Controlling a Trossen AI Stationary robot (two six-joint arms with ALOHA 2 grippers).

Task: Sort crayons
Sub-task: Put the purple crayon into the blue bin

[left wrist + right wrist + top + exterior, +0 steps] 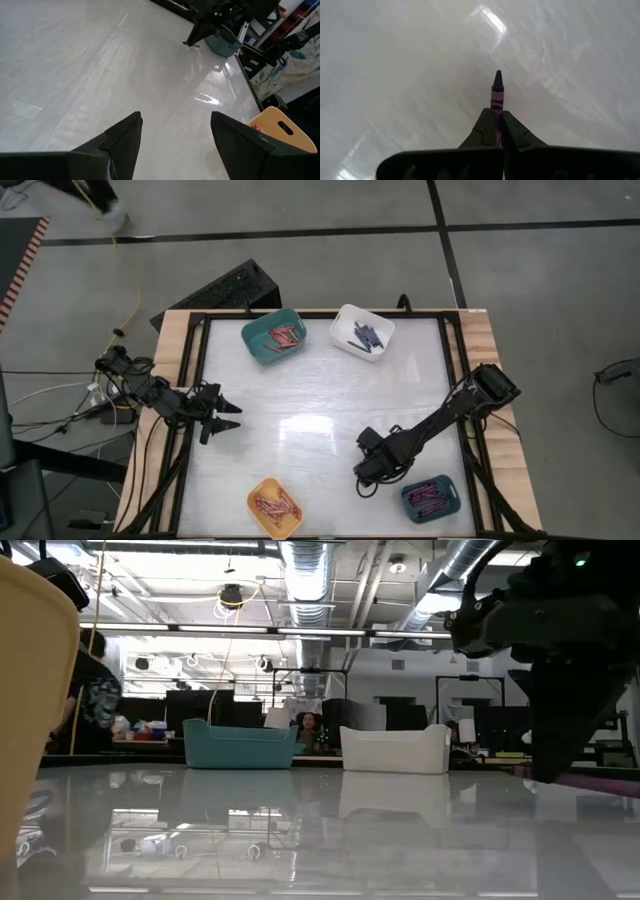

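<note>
Along the far edge, the teal bin (pixel 273 336) has reddish crayons and the white bin (pixel 362 331) dark ones. The right gripper (pixel 499 131) pinches a pink-magenta crayon (pixel 497 92) over the table beside the small teal bin (pixel 431 497); the left gripper (pixel 232 416) sits open.

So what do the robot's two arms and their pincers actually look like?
Both arms are dark, near black, built of jointed segments. The left arm has cables trailing off its base. The right arm is the same make, and a small green light shows on it in the low view. Each ends in a two-finger gripper: the left gripper and the right gripper have matte black, wedge-shaped fingers tapering to points.
</note>
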